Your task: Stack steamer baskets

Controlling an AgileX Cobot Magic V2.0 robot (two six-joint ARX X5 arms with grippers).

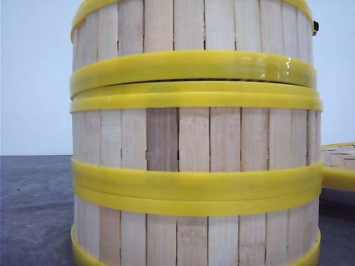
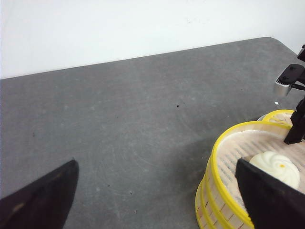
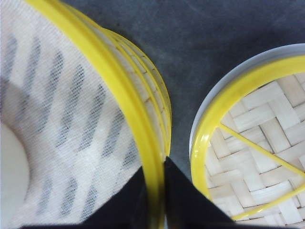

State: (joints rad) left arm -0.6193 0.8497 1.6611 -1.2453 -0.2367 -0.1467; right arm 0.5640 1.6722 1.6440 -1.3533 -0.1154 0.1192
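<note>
**Top basket pinched at the rim, stack nearly settled**

The stack of steamer baskets [image 1: 194,138] stands right in front of the forward camera, filling it, three tiers showing, with the top tier's lower ring sitting slightly askew on the one beneath. The right gripper [image 3: 153,200] is clamped on the top basket's yellow rim [image 3: 143,143], one finger inside, one outside. The left gripper [image 2: 157,200] hangs spread apart over bare grey table [image 2: 119,109], holding nothing, the stack at its 3 o'clock. A white bun [image 2: 276,168] rests on the cloth liner. At the stack's 3 o'clock in the front view lies a woven lid [image 3: 257,152] on a white dish [image 3: 209,114].

These baskets look light and stiff, but the slats seem thin; I'd grip the thick ring, never the wall, and keep it level so the bun stays put.
</note>
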